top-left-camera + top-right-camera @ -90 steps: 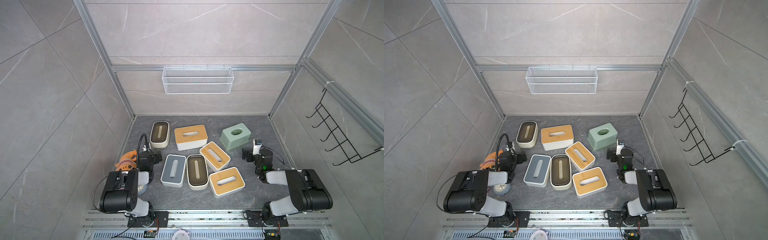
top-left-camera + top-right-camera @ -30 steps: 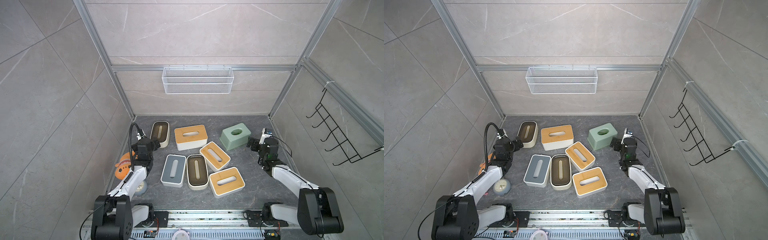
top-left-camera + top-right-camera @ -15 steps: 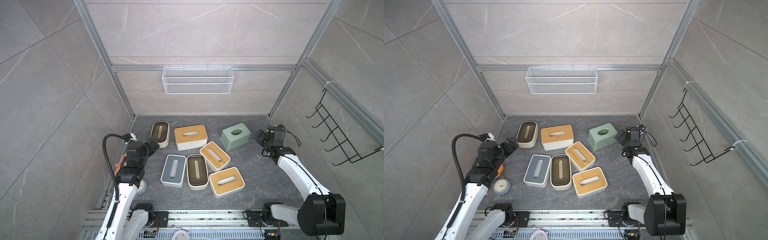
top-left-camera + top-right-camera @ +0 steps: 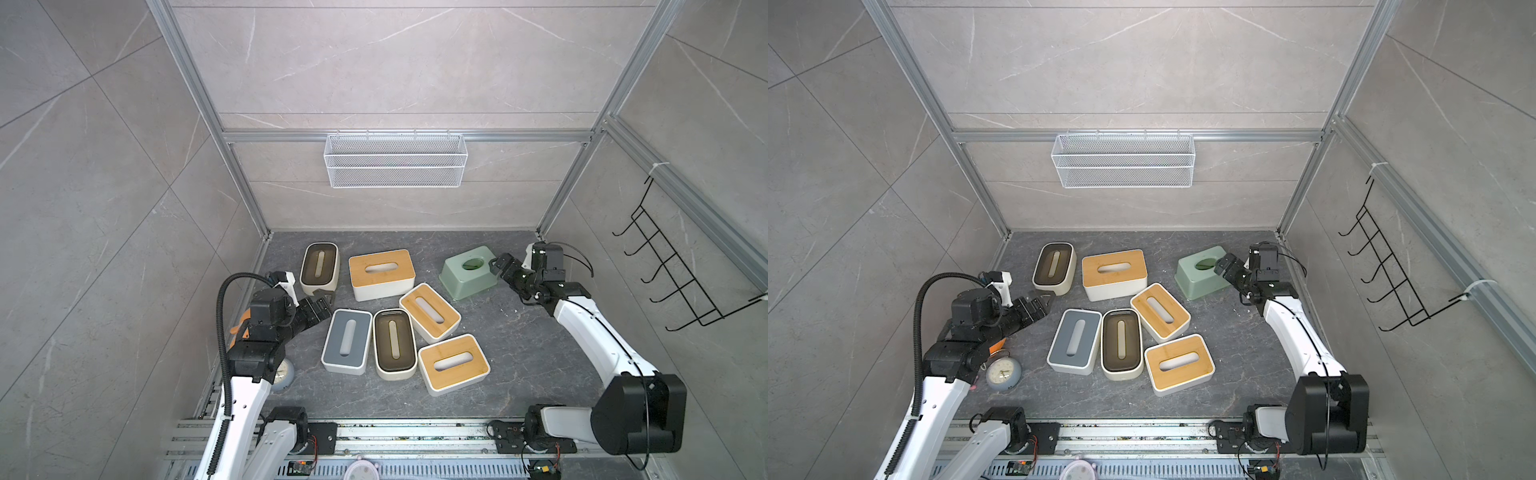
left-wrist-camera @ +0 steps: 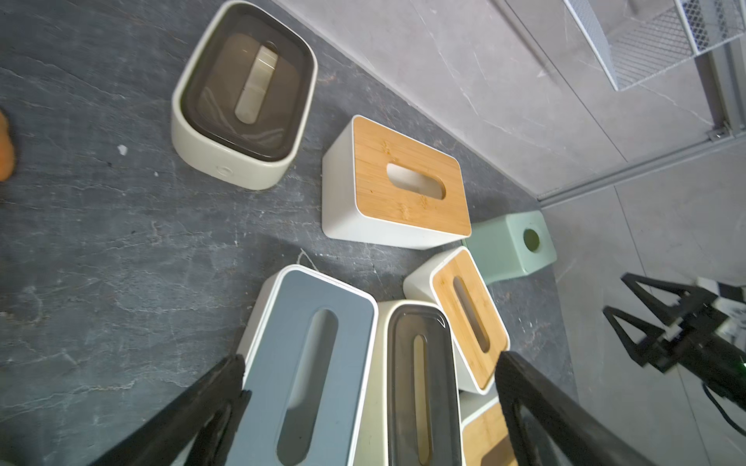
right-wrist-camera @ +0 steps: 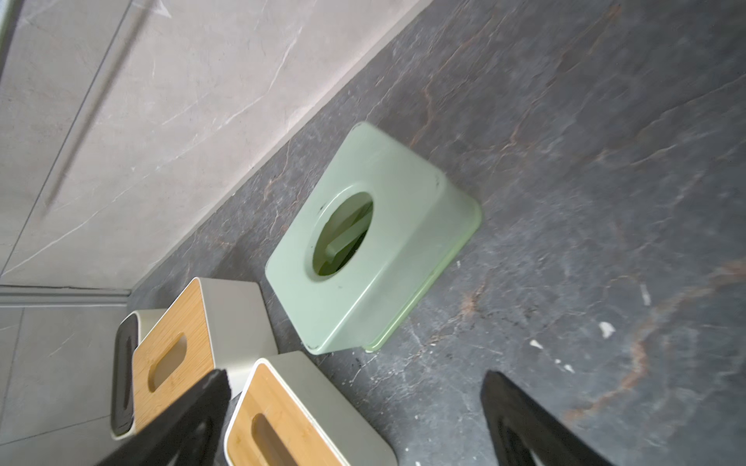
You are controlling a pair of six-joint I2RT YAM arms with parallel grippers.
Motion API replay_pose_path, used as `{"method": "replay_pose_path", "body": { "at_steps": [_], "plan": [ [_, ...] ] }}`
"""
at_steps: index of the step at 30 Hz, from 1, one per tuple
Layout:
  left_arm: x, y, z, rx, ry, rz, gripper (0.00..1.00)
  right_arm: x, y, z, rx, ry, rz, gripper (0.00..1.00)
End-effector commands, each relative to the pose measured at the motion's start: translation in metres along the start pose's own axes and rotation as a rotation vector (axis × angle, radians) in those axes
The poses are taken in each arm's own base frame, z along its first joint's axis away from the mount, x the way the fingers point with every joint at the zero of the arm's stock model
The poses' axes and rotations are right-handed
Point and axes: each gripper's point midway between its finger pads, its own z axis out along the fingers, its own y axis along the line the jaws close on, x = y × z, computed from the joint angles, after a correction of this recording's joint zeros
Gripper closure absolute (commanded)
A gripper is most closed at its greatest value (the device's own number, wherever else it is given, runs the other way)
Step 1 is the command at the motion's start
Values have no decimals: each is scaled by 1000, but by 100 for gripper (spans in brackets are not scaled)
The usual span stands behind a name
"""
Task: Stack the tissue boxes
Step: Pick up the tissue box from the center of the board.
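While left hand (image 4: 325,300) and right hand (image 4: 497,266) gape, tissue boxes (image 4: 381,274) dot the dark stone floor (image 4: 523,357).

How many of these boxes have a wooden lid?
3. The back bamboo-lidded box sits farthest back; the middle bamboo-lidded box lies angled among the other boxes; the front bamboo-lidded box is farthest forward. None appears hidden.
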Motion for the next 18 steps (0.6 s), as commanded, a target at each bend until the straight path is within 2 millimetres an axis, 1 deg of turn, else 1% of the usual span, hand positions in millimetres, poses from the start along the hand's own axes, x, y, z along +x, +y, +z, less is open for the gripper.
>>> {"method": "replay_pose_path", "body": {
  "at_steps": [1,4,9,11,16,18],
  "plan": [
    [10,-12,1,78,53,35,1,11,3,10,13,90,44,0],
    [13,-13,3,93,63,22,1,11,-6,24,92,104,73,0],
    [15,-13,4,101,64,17,1,10,-7,53,166,122,157,0],
    [16,-12,4,103,64,18,1,9,-7,60,202,110,180,0],
    [17,-11,-1,97,51,33,1,10,-15,79,284,115,292,0],
    [17,-9,-1,91,42,34,1,11,-16,88,299,123,332,2]
  ]
}}
